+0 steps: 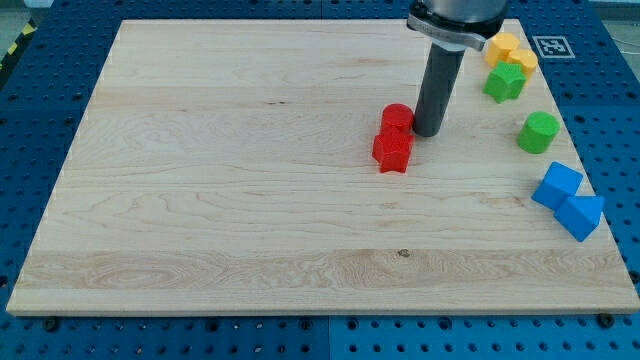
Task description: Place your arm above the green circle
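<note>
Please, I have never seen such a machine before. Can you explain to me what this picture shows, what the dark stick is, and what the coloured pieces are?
One camera looks down on a wooden board. The dark stick is my arm's rod; it holds nothing and only pushes blocks. My tip rests just right of the red round block; a red star block touches that one from below. At the view's right edge lie two yellow blocks, a green star block, the green circle and two blue blocks. My tip is well left of the green circle.
</note>
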### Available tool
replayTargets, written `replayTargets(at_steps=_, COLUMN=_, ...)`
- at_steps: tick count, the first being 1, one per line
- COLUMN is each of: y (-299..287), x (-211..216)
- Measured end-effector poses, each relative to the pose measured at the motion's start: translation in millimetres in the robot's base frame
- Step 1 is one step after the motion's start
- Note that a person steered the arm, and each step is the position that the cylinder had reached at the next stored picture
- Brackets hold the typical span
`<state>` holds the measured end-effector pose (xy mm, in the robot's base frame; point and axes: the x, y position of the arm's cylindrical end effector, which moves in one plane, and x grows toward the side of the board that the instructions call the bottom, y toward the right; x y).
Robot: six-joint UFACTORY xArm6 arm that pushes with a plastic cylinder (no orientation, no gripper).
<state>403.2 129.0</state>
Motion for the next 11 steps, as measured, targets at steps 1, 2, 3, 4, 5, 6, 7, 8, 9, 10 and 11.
replayTargets(at_steps=1, y=7, x=-1)
replayTargets(at_steps=2, y=7, x=-16)
replayTargets(at_steps=3, y=7, x=-16)
replayTargets(at_steps=4, y=10, x=-16)
replayTargets(at_steps=5, y=44, x=-10)
replayTargets(at_steps=6, y=54, x=-10)
replayTargets(at_steps=7, y=54, x=-10)
replayTargets(at_steps=8, y=60, x=-10)
replayTargets(at_steps=9, y=72, x=-10)
replayTargets(at_steps=10, y=75, x=-14)
replayTargets(at_steps=11, y=87, x=-18)
